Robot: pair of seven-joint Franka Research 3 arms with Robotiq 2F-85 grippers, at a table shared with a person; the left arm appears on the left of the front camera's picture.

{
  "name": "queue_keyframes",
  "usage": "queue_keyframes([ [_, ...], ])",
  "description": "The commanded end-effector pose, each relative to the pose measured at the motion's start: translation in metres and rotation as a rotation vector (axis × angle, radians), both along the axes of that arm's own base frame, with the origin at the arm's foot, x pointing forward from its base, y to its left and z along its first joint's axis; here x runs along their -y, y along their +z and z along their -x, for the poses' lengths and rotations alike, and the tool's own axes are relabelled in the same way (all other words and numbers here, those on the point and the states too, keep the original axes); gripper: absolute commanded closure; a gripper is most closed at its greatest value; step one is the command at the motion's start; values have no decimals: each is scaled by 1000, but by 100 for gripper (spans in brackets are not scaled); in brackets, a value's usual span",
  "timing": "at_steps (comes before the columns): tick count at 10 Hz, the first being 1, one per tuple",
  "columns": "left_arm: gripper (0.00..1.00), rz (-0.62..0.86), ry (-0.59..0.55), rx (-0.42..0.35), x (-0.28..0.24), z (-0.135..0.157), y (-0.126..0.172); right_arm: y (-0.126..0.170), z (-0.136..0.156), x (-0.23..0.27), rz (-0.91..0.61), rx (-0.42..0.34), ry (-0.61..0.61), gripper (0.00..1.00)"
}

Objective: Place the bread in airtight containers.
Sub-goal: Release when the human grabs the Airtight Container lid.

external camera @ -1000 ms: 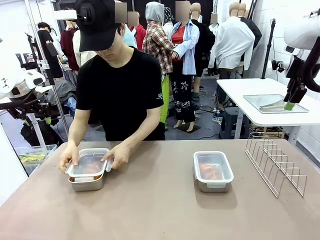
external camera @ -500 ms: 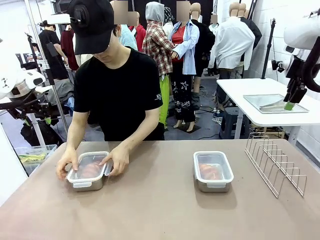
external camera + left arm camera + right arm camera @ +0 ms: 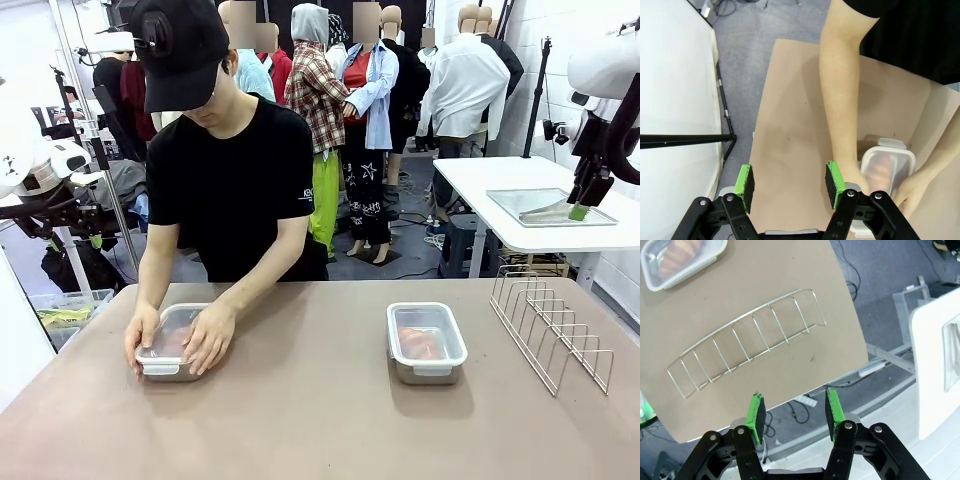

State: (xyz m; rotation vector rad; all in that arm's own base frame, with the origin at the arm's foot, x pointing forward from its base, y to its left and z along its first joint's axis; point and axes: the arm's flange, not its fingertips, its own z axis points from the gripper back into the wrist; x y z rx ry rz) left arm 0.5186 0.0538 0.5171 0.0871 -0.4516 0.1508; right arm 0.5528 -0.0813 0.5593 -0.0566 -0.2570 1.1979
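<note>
In the left wrist view, the left gripper [image 3: 790, 187] is hanging at the bottom of the frame with its green pads [image 3: 744, 187] standing well apart and nothing between them, above bare brown table [image 3: 790, 125]. In the right wrist view, the right gripper [image 3: 794, 412] is likewise sitting at the bottom edge, jaws parted and empty, looking down past the table's edge at the wire rack [image 3: 745, 335] in mid-frame.

Farther up the front view, at centre right, one airtight container [image 3: 426, 343] is standing alone with its clear lid on and a roll of bread [image 3: 420, 343] showing orange-brown through it. At lower left, the person's hands [image 3: 208, 335] are holding the second container [image 3: 168, 352] by its sides and lid edges, leaving most of the lid uncovered; the left wrist view is showing bread [image 3: 881, 167] inside that tin at its lower right. Beyond, in the upper right of the front view, a flat steel tray [image 3: 550, 207] is lying on a white side table.

The rolls are probably light, soft and flaky, so a hard pinch would likely crush them; taking one gently across its thick middle seems safest. The tins look stiff and smooth, likely slippery; gripping across the short side walls below the lid rim would probably hold best, since the lid tabs may flex.
</note>
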Motion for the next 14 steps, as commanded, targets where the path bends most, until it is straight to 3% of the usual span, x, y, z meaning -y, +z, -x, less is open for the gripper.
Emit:
queue_keyframes([
  [1, 25, -1, 1, 4, 0, 0, 2, 1, -4, -3, -7, -8, -18, 39],
  [14, 25, -1, 1, 4, 0, 0, 2, 1, -4, -3, -7, -8, -18, 39],
])
